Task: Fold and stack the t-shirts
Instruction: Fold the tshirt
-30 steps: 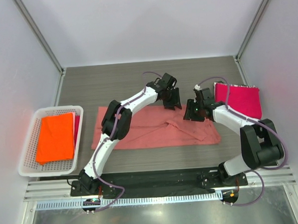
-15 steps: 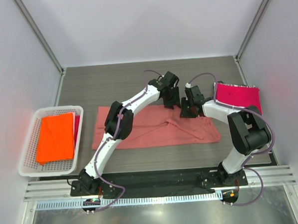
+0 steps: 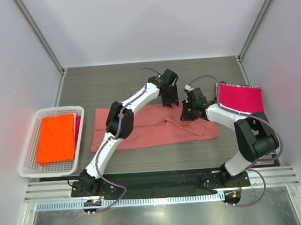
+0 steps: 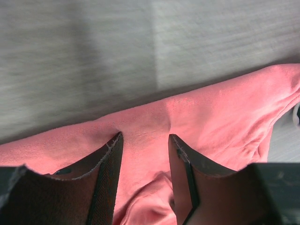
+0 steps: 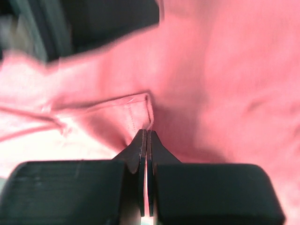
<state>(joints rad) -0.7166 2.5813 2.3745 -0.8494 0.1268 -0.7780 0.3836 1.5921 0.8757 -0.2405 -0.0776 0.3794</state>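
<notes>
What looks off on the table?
The salmon-pink shirt lies rumpled, not flat: creases bunch right of its middle, by the shut right gripper, and its left edge runs slanted. Nothing looks spilled or damaged.

Grey table [image 3: 113,84] with salmon shirt [image 3: 146,133], magenta shirt [image 3: 243,100], white basket [image 3: 27,172]

No readable text, label, brand, number or sign appears in any of the views, whether on the shirts, the basket, the arms or the counter.
</notes>
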